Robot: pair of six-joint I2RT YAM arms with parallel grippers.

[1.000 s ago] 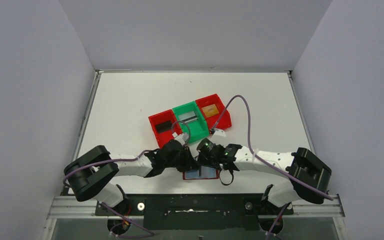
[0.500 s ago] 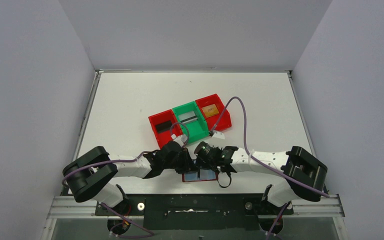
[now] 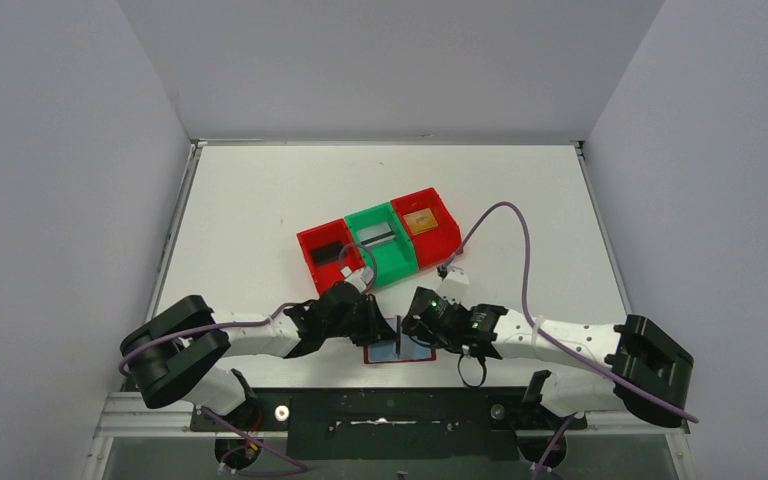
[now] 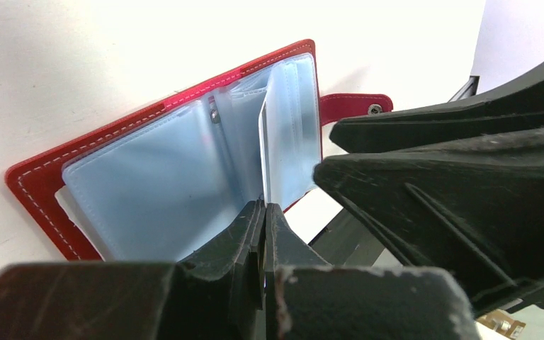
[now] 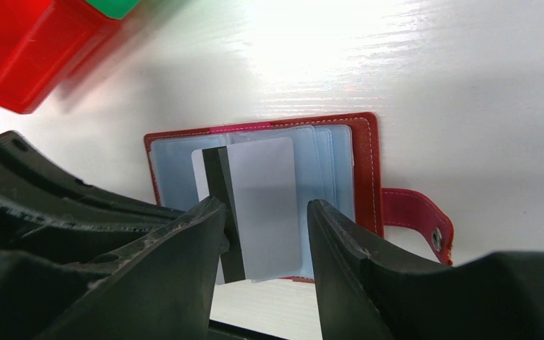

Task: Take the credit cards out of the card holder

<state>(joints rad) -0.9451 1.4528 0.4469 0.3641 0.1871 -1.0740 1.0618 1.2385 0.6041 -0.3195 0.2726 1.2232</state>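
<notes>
Card holder (image 3: 400, 353) lies open, pockets up, at the near table (image 3: 260, 190) edge, snap tab (image 5: 414, 216) undone. Left gripper (image 4: 263, 207) is pinched tight on the lower edge of a silver-grey card (image 5: 258, 177), which stands on edge over the open pockets. Right gripper (image 5: 265, 211) has its jaws partly apart either side of that card; cannot tell if they touch it. Further back sit the left red bin (image 3: 312, 265) with a black card (image 3: 327, 252), the green bin (image 3: 397, 262) and the right red bin (image 3: 447, 235) with a gold-tan card (image 3: 422, 221).
</notes>
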